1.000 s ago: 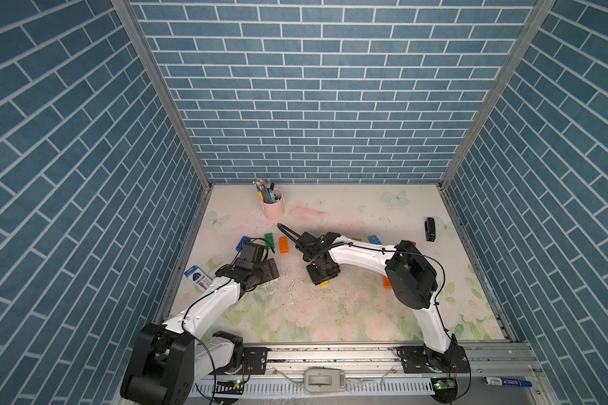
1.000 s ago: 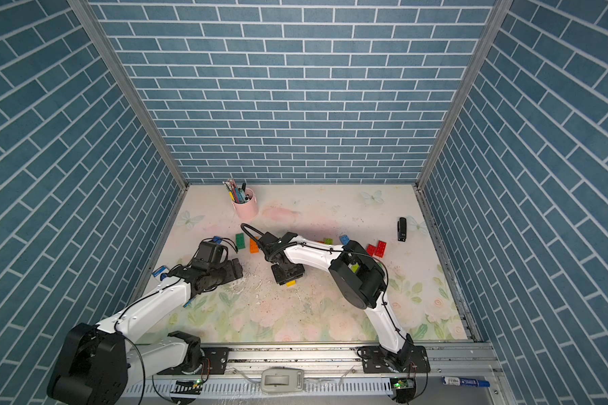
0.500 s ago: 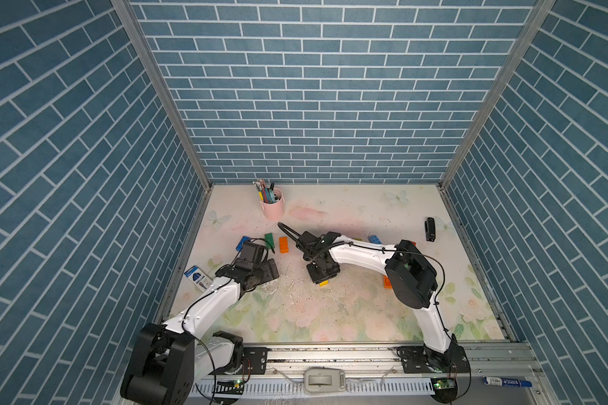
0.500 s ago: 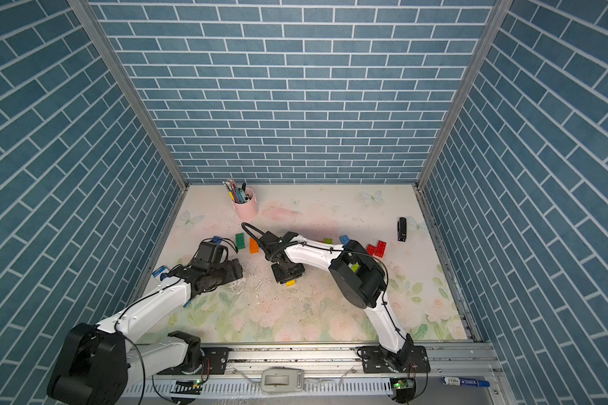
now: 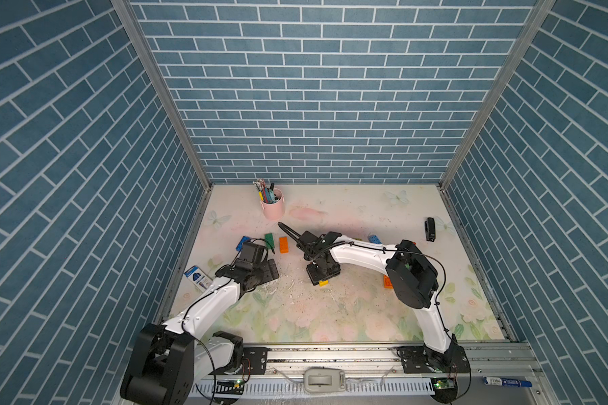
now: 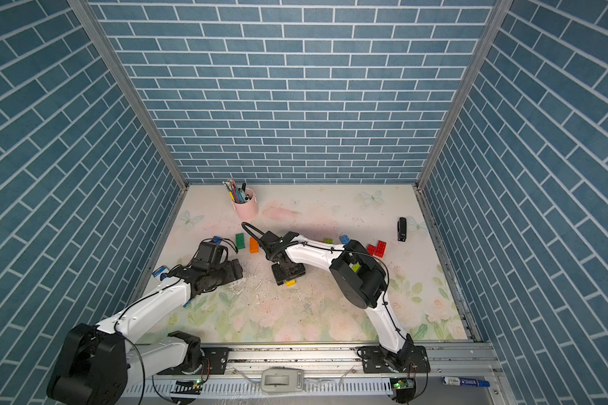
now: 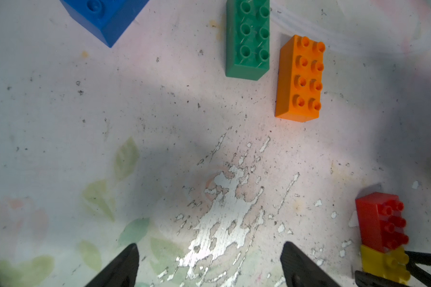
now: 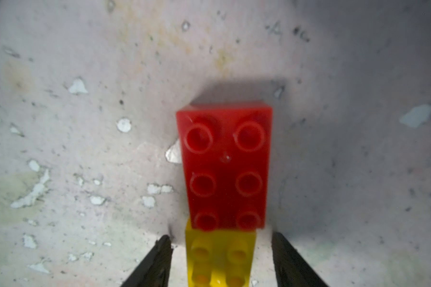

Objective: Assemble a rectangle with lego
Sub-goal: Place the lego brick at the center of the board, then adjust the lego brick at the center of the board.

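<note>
Yellow brick (image 8: 219,258) lies untouched between parted jaws of the right gripper (image 8: 220,238).

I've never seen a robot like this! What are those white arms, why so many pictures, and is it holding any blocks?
Those are two robot arms. Two pictures look down from above; two come from cameras on the wrists. On the flowery table lie toy bricks and a pink pen cup. The left gripper, a two-finger pincer, is open over bare table. The right gripper stands open around a yellow brick touching a red brick. Nothing is held.
</note>
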Robot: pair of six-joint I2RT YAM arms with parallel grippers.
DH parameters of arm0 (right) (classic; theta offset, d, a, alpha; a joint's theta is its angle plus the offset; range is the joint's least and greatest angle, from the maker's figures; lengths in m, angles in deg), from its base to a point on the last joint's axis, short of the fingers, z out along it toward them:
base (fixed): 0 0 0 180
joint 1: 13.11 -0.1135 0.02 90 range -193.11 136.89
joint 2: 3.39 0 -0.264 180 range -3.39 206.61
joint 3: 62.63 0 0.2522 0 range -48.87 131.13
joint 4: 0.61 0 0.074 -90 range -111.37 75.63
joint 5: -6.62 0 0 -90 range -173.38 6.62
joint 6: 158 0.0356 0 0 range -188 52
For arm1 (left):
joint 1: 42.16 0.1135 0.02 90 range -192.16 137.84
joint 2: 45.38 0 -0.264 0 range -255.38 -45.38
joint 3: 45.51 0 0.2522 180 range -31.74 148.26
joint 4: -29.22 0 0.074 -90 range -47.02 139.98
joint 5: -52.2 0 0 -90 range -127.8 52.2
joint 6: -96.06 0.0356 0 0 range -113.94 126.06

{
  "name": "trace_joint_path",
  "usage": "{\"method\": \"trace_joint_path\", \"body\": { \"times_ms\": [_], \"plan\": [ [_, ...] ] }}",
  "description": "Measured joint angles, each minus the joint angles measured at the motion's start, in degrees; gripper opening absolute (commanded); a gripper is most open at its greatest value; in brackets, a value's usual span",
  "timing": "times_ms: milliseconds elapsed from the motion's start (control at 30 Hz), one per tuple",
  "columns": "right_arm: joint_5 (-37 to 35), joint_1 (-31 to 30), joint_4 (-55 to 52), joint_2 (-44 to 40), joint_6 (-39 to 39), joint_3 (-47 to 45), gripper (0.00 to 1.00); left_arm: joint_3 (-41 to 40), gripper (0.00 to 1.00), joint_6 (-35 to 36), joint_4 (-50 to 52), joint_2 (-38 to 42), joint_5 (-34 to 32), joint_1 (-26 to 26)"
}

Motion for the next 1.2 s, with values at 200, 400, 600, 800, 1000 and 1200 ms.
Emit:
{"method": "trace_joint_path", "body": {
  "times_ms": [200, 400, 600, 800, 1000, 1200],
  "plan": [
    [5.07, 6.01, -0.79, -10.99, -0.28, -2.82, 0.68, 4.42, 0.92, 1.88, 4.13, 3.1, -0.92, 0.55],
    [6.78, 15.54, 5.66, -25.79, 4.85, -9.22, 0.63, 7.21, 0.9, 3.63, 5.75, 4.5, -1.64, 2.23],
    [5.33, 10.29, 6.97, -19.12, 4.94, -9.38, 0.65, 6.25, 0.89, 3.65, 5.68, 3.91, -0.74, 2.08],
    [4.35, 4.76, 4.63, -8.13, 1.92, -5.62, 0.67, 2.4, 0.88, 0.94, 4.94, 3.89, -0.61, 1.99],
    [4.11, 4.09, 3.13, -3.82, -0.68, -0.85, 0.68, 1.7, 0.88, 0.0, 4.76, 4.15, -0.83, 1.99],
    [3.87, 3.89, 2.16, -0.68, -2.73, 2.8, 0.66, 1.7, 0.88, 0.0, 4.28, 4.15, -0.81, 1.99]
  ]
}}
